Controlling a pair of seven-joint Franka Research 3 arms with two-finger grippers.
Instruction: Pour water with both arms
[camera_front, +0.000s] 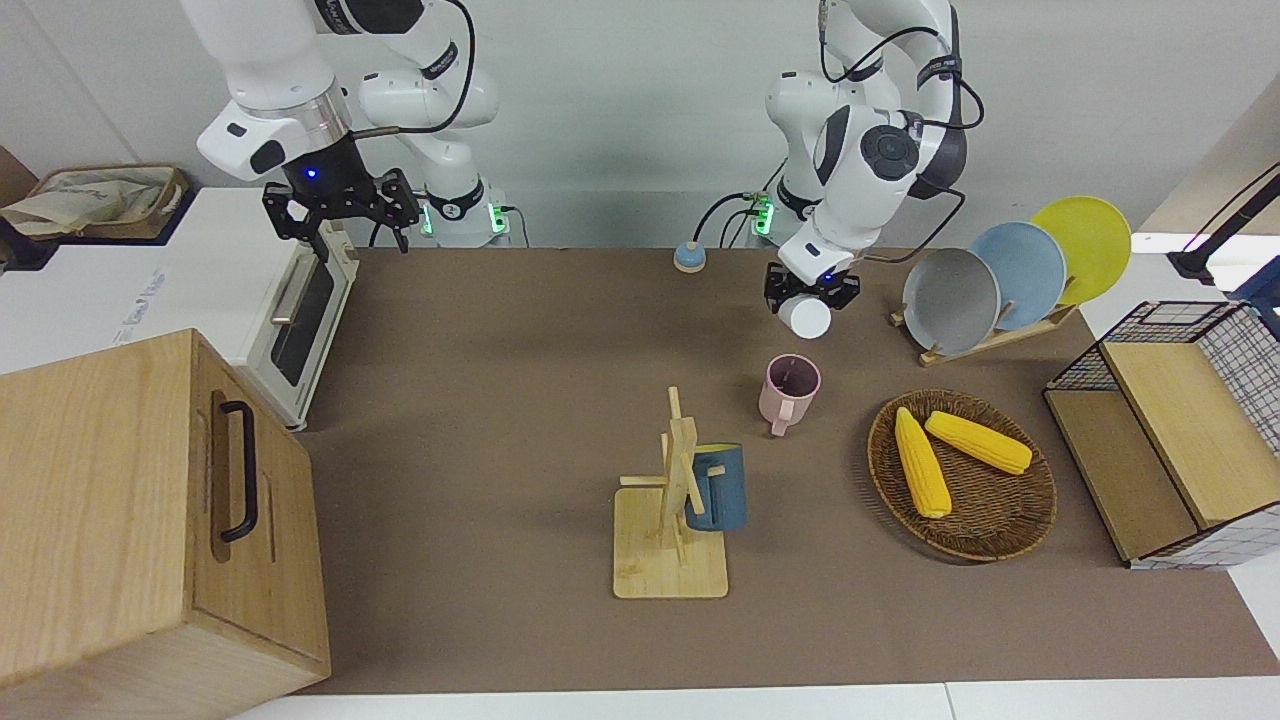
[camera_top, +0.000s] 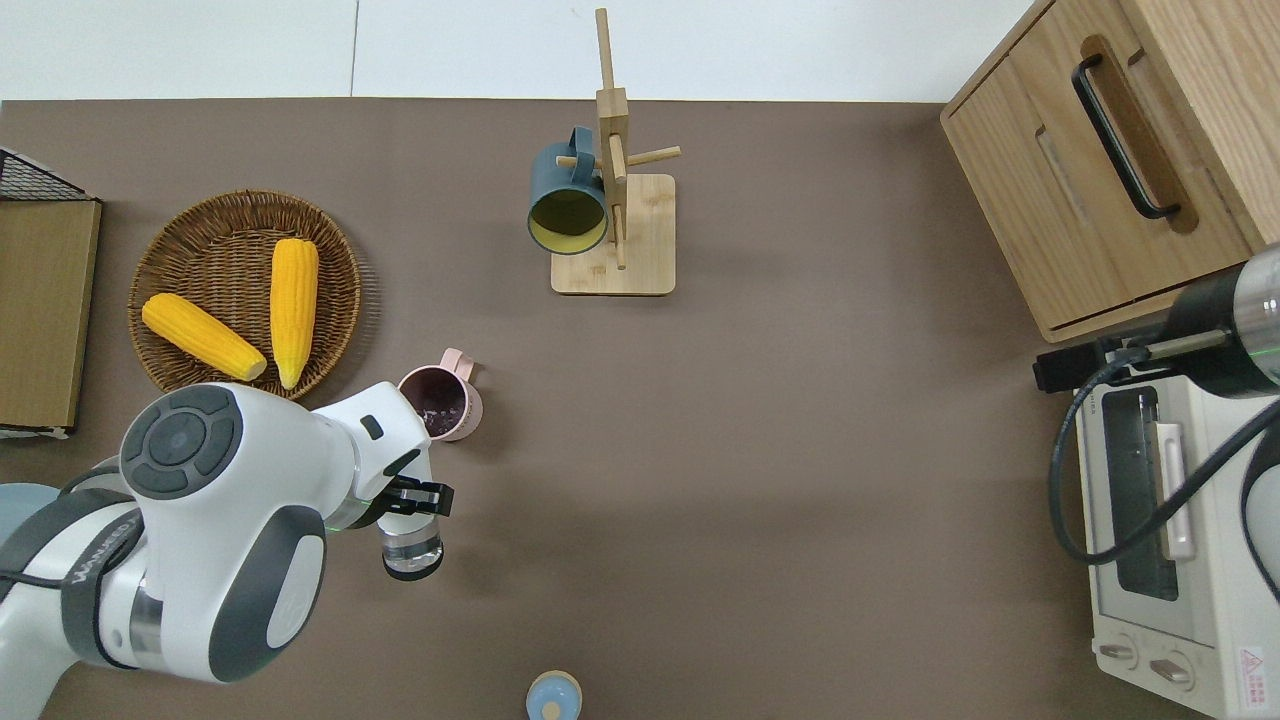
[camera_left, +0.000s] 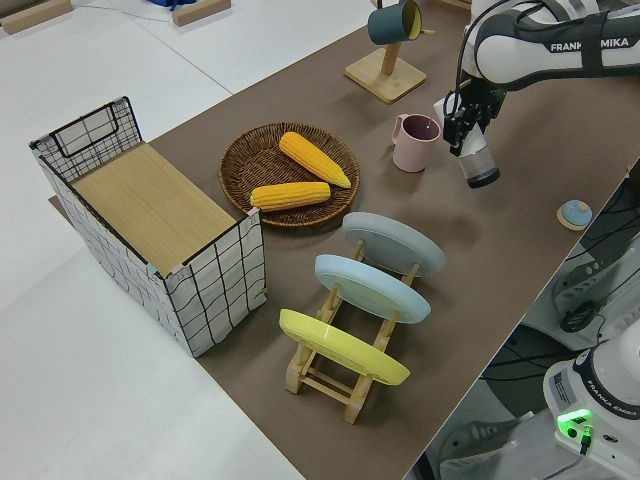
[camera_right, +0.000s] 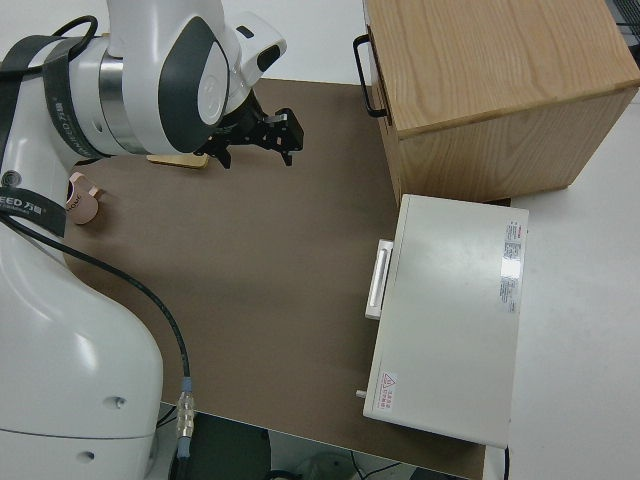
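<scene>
The wooden cabinet (camera_front: 150, 520) fills the lower left. Upper right of centre, the left gripper (camera_front: 812, 296), jaws clamped on a white-and-clear container (camera_front: 806, 316), hangs tilted beside the pink mug (camera_front: 789, 390) on the counter (camera_front: 500, 400). Container looks slippery, breakable; grip mid-wall. Right gripper (camera_front: 340, 212) parked, jaws spread.

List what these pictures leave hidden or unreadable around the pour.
- How much water the white-and-clear container holds: too small in the overhead, front and left side views.
- Left gripper fingers: the right arm covers them in the right side view.
- Pink mug: the left arm covers part of its rim in the overhead view; its contents are only dark.
- Right gripper: cut off by the edge in the overhead view.
- Small blue and tan object: cut by the overhead edge.
</scene>
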